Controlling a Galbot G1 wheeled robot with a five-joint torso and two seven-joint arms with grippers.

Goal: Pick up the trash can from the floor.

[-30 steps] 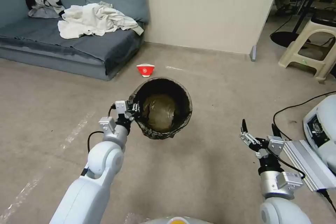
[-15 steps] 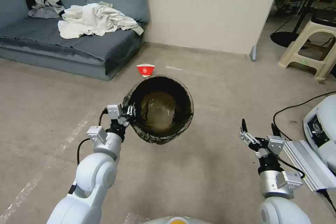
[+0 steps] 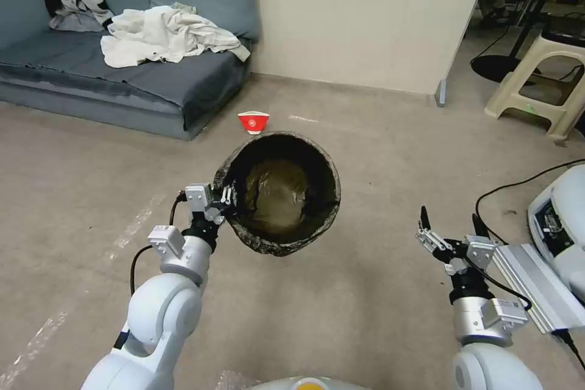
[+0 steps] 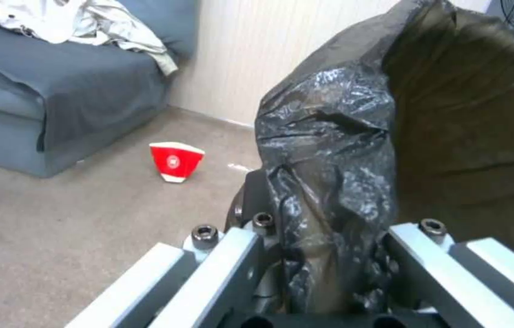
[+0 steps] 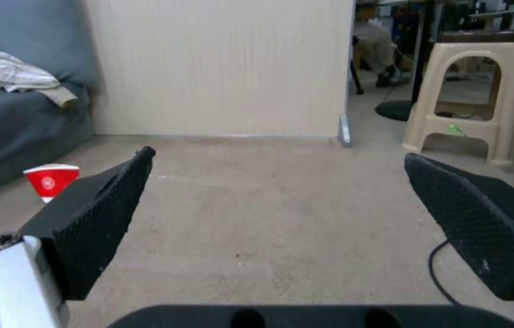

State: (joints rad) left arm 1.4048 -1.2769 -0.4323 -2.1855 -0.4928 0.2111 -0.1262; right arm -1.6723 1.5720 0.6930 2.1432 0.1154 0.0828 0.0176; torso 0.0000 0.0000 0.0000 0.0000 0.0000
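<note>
Black-bagged trash can (image 3: 277,192) rim in left gripper (image 3: 226,195) (aloft).

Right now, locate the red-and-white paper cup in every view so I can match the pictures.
Head view: red-and-white paper cup on the floor, beyond the trash can.
Left wrist view: cup beside the bag-covered can rim.
Right wrist view: cup near one open jaw.
Shared landmark: the blue-grey sofa.

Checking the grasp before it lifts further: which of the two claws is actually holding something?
The left claw, clamped on the bag-covered rim of the trash can. The right claw hangs open and empty above the floor.
</note>
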